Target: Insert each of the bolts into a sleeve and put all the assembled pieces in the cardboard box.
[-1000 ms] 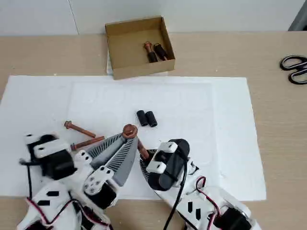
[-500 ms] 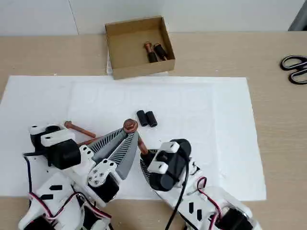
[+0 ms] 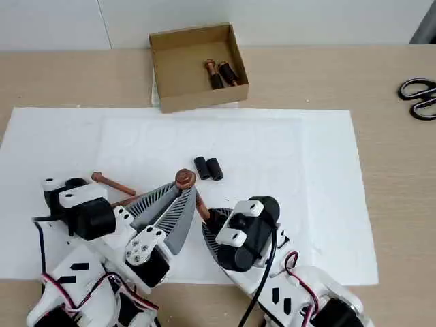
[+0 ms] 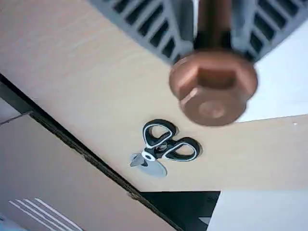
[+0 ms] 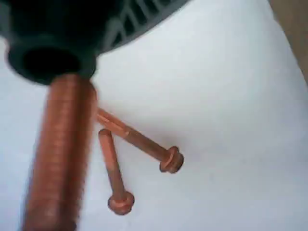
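The left gripper [image 3: 184,192] is clamped on a copper bolt [image 3: 185,180] just below its hexagonal head. The right gripper [image 3: 208,222] pinches a black sleeve [image 5: 47,59]. The bolt's threaded tip meets the sleeve's mouth; whether it is inside I cannot tell. Just beside the left arm lie two loose bolts [image 3: 113,183], their tips converging. Beyond the grippers two loose sleeves [image 3: 208,168] lie side by side, with bare white sheet [image 3: 286,177] around them. At the sheet's far edge sits the cardboard box [image 3: 178,65], two assembled pieces [image 3: 221,73] in its right half. Scissors [image 3: 418,99] lie at the right edge of the wooden table [image 3: 327,75].
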